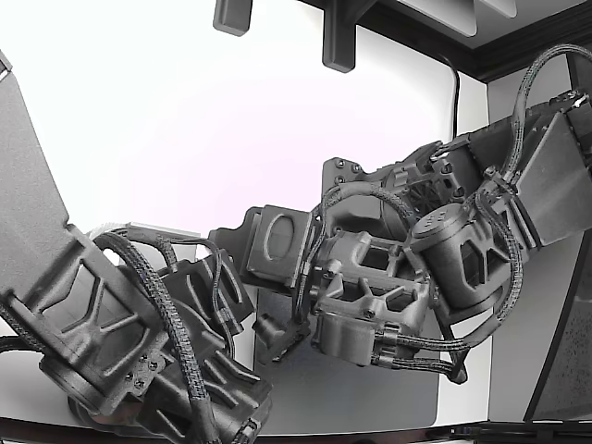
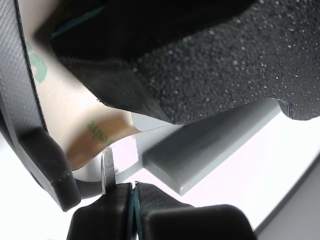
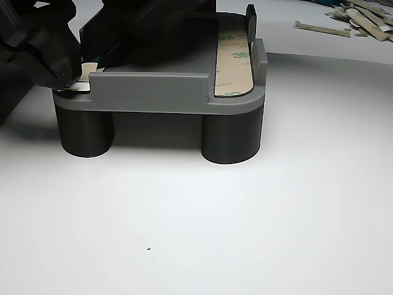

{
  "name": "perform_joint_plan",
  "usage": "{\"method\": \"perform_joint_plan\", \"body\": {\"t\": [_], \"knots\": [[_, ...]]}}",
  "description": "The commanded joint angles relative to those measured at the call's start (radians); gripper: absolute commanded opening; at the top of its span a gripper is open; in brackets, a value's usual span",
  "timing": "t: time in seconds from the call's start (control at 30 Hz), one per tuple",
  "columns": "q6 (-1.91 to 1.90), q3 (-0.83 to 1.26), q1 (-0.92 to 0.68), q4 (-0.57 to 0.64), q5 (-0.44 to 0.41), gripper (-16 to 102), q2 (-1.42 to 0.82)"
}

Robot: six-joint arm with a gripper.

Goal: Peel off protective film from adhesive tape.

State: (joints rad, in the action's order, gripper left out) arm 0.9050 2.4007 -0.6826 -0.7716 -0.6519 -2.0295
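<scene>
hand (image 3: 78,72): closed, empty, just short of the lifted corner of the tan paper protective film (image 2: 95,137) | place: at 9 o'clock end of the grey plastic fixture (image 3: 153,92) on the white tabletop (image 3: 202,227) | handling: thin, light, tears easily; hold at the free corner

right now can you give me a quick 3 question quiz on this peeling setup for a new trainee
1. True or false: in the other view, the tan film strip lying on the grey fixture is at the view's right side.
2. Multiple choice: the loose peeled strips in the other view lie (a) under the fixture, (b) on the white table at the far right, (c) inside the gripper.
3. Fill in: in the wrist view, the lifted film corner curls up from the ____ coloured liner.

Key
1. True
2. b
3. tan
</scene>
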Motion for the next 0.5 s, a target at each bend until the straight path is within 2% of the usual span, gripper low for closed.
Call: {"method": "perform_joint_plan", "body": {"t": [0.0, 0.47], "knots": [[-0.002, -0.031, 0.006, 0.002, -0.003, -11, -0.014], [-0.018, -0.038, 0.006, -0.009, 0.002, -11, 0.009]]}}
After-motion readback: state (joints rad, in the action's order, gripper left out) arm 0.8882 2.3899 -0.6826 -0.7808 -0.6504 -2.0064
